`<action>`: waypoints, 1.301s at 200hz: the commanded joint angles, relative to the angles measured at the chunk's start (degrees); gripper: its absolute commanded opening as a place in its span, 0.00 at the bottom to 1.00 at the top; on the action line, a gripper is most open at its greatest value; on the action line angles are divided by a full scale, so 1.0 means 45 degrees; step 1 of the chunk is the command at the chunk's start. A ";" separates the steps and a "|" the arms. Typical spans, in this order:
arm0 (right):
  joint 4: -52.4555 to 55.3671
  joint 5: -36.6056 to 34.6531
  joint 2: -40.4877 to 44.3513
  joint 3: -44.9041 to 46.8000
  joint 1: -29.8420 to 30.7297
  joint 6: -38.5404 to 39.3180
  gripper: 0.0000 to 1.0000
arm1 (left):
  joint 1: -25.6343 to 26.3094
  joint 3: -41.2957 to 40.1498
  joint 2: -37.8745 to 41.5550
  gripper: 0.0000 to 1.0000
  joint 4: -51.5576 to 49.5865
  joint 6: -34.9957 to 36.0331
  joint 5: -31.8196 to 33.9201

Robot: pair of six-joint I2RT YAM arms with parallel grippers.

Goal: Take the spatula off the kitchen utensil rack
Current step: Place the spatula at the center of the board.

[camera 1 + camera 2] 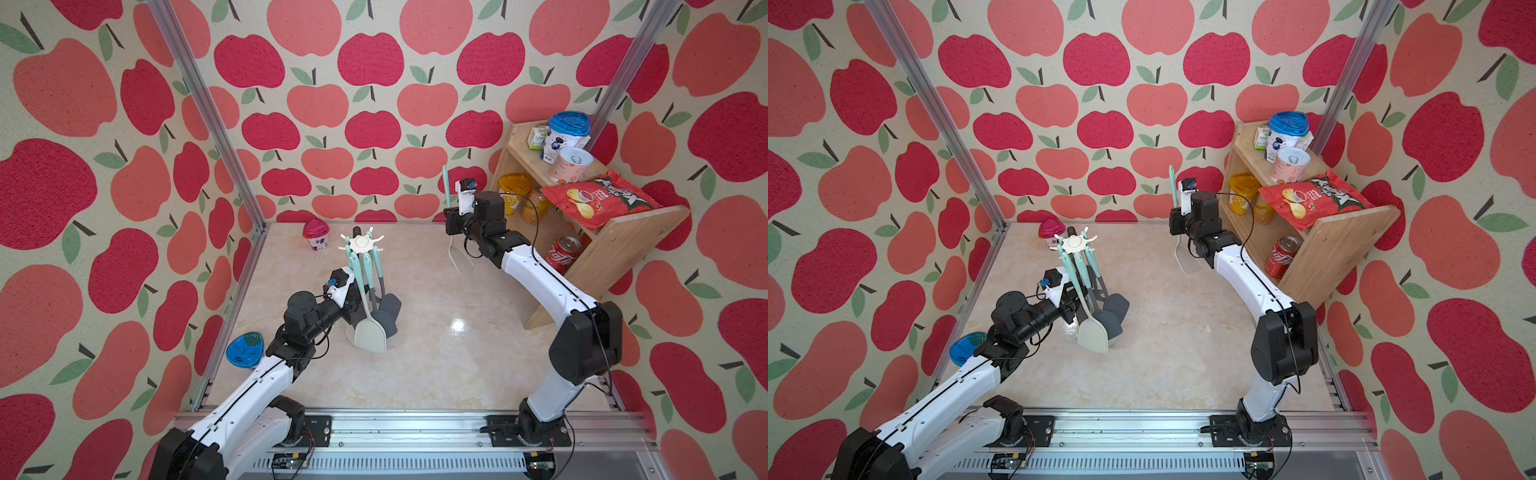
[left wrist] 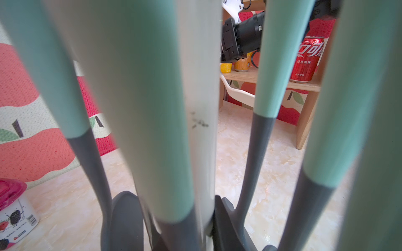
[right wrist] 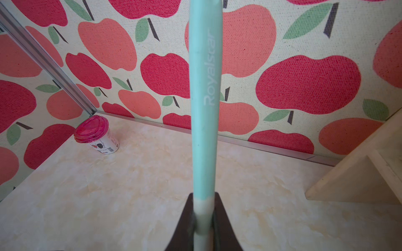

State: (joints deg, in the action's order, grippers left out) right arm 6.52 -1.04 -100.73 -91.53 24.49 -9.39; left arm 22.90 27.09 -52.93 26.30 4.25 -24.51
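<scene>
Right jaws stand clamped on the spatula (image 1: 446, 185) (image 1: 1172, 183) in both top views, teal handle up, pale blade down. It is near the wooden shelf (image 1: 615, 245) and well apart from the kitchen utensil rack (image 1: 360, 244) (image 1: 1074, 243). Left jaws sit low beside the rack, behind its hanging utensils (image 1: 370, 286); they are nearly closed. The left wrist view fills with the rack's pole (image 2: 200, 108) between teal handles. In the right wrist view, dark jaws press both sides of the spatula (image 3: 205, 108) handle.
</scene>
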 commanded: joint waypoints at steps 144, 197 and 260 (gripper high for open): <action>0.7624 -0.1058 -0.7204 -1.0716 -0.0668 0.1174 0.00 | -0.0203 -0.0239 -0.0432 0.00 -0.2294 0.0906 0.0418; 1.1892 -0.1354 -1.2004 -1.8913 -0.0760 0.1104 0.01 | -0.0185 -0.0182 -0.0401 0.00 -0.2456 0.0972 0.0398; 1.3386 -0.1247 -1.2870 -1.9279 -0.1047 0.0833 0.00 | -0.0146 -0.0102 -0.0556 0.00 -0.2489 0.1028 0.0359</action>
State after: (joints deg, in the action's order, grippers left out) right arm 60.71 -6.17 -157.03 -175.24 20.56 -5.39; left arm 22.79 27.75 -52.93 25.06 5.06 -25.02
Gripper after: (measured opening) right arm 0.136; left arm 0.216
